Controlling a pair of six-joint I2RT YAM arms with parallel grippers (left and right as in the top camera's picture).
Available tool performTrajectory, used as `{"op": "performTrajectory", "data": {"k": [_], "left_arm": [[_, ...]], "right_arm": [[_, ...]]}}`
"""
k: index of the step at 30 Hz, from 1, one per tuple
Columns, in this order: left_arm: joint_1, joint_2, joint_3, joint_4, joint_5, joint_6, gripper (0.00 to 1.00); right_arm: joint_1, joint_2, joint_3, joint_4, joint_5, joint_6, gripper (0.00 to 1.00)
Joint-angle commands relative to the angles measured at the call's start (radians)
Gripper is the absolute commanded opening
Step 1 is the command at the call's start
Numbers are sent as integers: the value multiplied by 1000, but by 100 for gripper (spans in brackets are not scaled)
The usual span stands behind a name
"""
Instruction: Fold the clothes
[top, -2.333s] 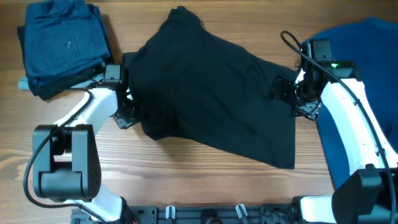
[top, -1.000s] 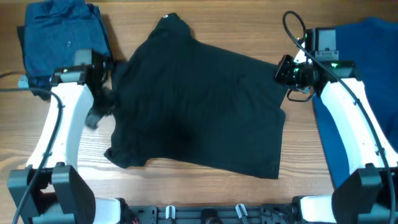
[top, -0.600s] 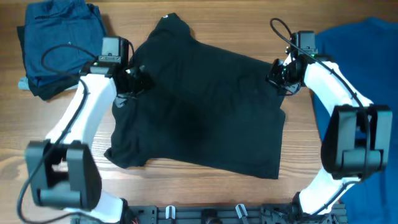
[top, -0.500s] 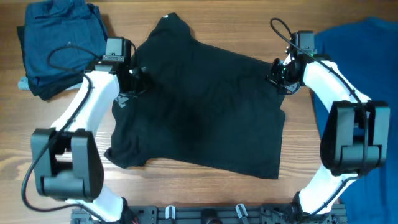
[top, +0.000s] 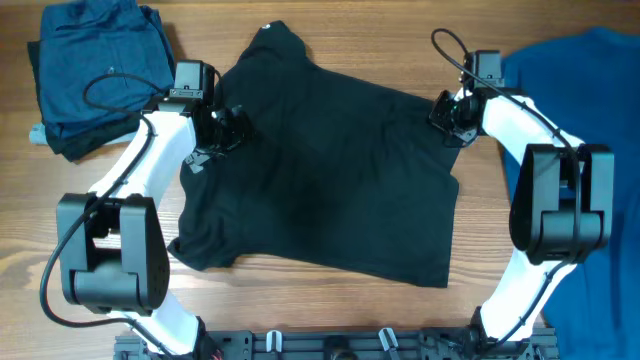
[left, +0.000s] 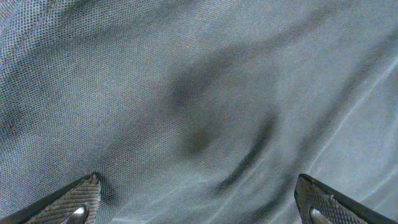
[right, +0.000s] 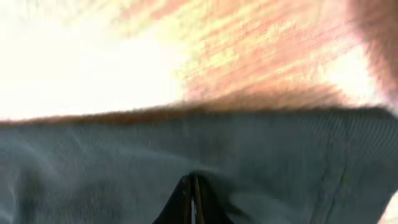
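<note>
The black T-shirt (top: 320, 170) lies spread on the wooden table (top: 330, 310), collar toward the left edge. My left gripper (top: 228, 128) hovers over its left shoulder area. In the left wrist view its grey-looking weave (left: 199, 93) fills the frame, and the left gripper (left: 199, 205) is open, its fingertips (left: 78, 200) far apart with nothing between them. My right gripper (top: 446, 114) sits at the shirt's far right corner. In the right wrist view it (right: 191, 188) is shut, with the fabric (right: 93, 168) puckered at its tips just inside the hem.
A folded pile of dark blue clothes (top: 95, 70) lies at the far left corner. A bright blue shirt (top: 590, 150) covers the right edge, under the right arm. A black cable (top: 450, 48) loops above the right wrist. A mounting rail (top: 330, 345) runs along the front edge.
The left gripper rose, moved toward the far edge and opened wide. The right gripper moved down and toward the far edge onto the corner and closed. The shirt has lain still over the last second.
</note>
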Motion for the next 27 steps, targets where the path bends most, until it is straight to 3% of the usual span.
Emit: {"op": "performTrajectory", "data": {"k": [1, 17, 23, 25, 27], "left_arm": [[-2, 9, 8, -2, 5, 12, 100], [-2, 9, 8, -8, 5, 12, 100], [-2, 9, 8, 9, 5, 18, 100], [-4, 8, 8, 29, 21, 69, 99], [-8, 4, 8, 33, 24, 88, 99]], "right_arm": [[-38, 51, 3, 29, 88, 8, 4], [-89, 169, 42, 240, 168, 0, 5], [-90, 175, 171, 183, 195, -47, 8], [-90, 174, 258, 79, 201, -66, 19], [-89, 169, 401, -100, 203, -82, 68]]}}
